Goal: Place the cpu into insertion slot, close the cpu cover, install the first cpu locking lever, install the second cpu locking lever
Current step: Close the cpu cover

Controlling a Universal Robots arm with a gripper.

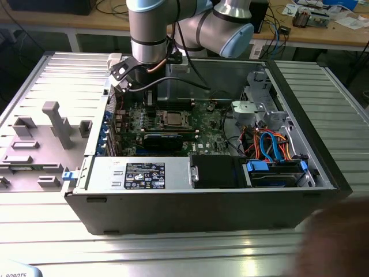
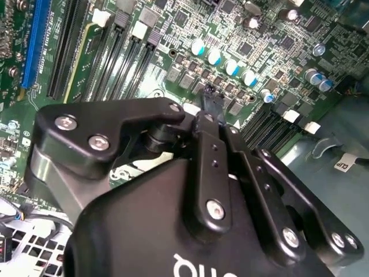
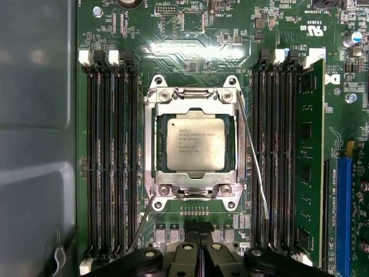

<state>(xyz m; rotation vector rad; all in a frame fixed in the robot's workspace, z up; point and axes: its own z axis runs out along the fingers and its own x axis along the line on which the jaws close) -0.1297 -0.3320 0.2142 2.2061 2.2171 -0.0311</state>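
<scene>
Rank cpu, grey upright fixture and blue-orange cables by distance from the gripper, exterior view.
1. cpu, on the motherboard, beside the gripper.
2. grey upright fixture, outside the case, exterior view's left.
3. blue-orange cables, inside the case, exterior view's right.

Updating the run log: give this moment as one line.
cpu: seated | cover: down around cpu | levers: latching unclear | tool: shut, over board beside cover
</scene>
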